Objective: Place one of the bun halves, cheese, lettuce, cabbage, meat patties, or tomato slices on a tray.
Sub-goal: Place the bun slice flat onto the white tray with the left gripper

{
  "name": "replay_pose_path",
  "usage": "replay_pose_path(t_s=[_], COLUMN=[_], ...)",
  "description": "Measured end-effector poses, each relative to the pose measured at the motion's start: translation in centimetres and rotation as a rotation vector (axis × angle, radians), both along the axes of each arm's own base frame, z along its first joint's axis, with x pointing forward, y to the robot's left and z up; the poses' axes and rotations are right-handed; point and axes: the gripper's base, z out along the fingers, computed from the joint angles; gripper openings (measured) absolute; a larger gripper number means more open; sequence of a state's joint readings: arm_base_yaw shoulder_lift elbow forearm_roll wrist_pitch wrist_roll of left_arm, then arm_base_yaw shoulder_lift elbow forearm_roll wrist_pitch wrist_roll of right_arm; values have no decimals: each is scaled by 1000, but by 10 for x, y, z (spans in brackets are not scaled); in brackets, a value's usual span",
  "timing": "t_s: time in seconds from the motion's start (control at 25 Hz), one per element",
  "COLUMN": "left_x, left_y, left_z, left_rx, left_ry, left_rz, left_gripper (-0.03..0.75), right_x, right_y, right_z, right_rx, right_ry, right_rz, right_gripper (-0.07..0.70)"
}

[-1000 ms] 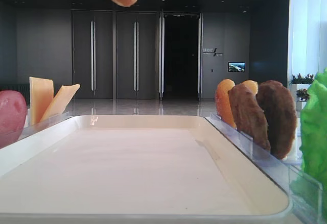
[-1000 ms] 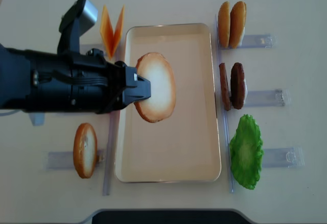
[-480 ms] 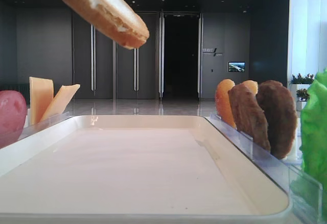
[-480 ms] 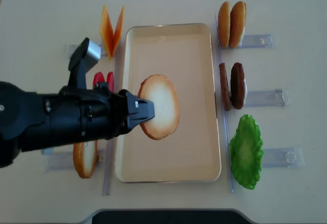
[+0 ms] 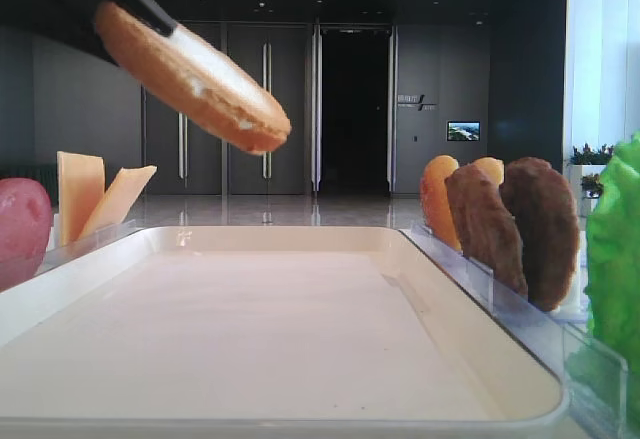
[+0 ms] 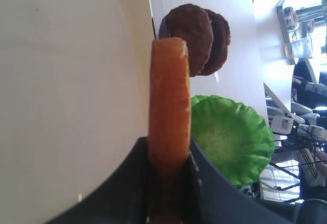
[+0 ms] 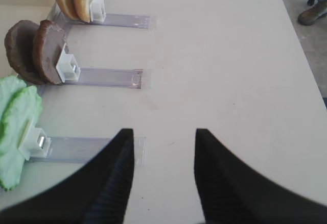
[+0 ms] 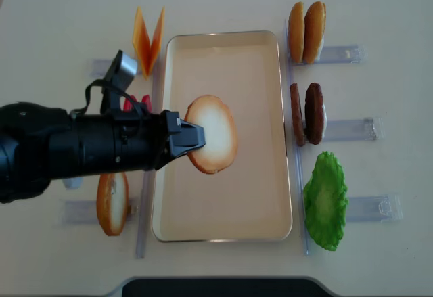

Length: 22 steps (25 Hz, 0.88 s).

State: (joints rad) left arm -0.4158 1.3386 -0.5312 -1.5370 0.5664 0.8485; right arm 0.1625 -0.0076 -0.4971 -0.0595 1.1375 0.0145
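Observation:
My left gripper (image 8: 193, 136) is shut on a bun half (image 8: 215, 134), a golden-brown disc with its pale face up. It hangs tilted above the middle of the off-white tray (image 8: 226, 209), clear of the tray floor (image 5: 280, 339) in the low exterior view, where the bun half (image 5: 195, 74) slopes down to the right. The left wrist view has the bun half (image 6: 169, 96) edge-on between the fingers of the left gripper (image 6: 168, 155). My right gripper (image 7: 164, 137) is open over bare table, with nothing between its fingers.
Right of the tray stand two more bun halves (image 8: 306, 32), meat patties (image 8: 308, 113) and lettuce (image 8: 326, 199) in clear holders. On its left are cheese (image 8: 147, 36), tomato slices (image 8: 139, 101) partly behind my arm, and another bun half (image 8: 111, 199).
My left gripper has come down with the bun half, which now hangs lower over the tray and a little nearer its front end. The right gripper has stayed open and has not moved.

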Motion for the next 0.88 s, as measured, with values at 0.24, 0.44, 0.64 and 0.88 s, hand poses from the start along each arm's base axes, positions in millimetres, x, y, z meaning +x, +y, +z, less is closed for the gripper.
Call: replay_pose_path(t_s=[0.24, 0.44, 0.64, 0.88], left_x=[11, 15, 16, 17], left_y=[-10, -11, -12, -11], left_z=[-30, -51, -57, -58], left_rx=[-10, 26, 43, 75], left_ry=[57, 99, 99, 61], left_rz=[-46, -69, -88, -101], left_gripper=[120, 120, 120, 120], right_x=[0, 0, 0, 0], right_y=[0, 0, 0, 0], right_z=[0, 0, 0, 0], right_rx=[0, 0, 0, 0], right_ry=[0, 0, 0, 0], right_rz=[0, 0, 0, 0], right_gripper=[303, 303, 303, 303])
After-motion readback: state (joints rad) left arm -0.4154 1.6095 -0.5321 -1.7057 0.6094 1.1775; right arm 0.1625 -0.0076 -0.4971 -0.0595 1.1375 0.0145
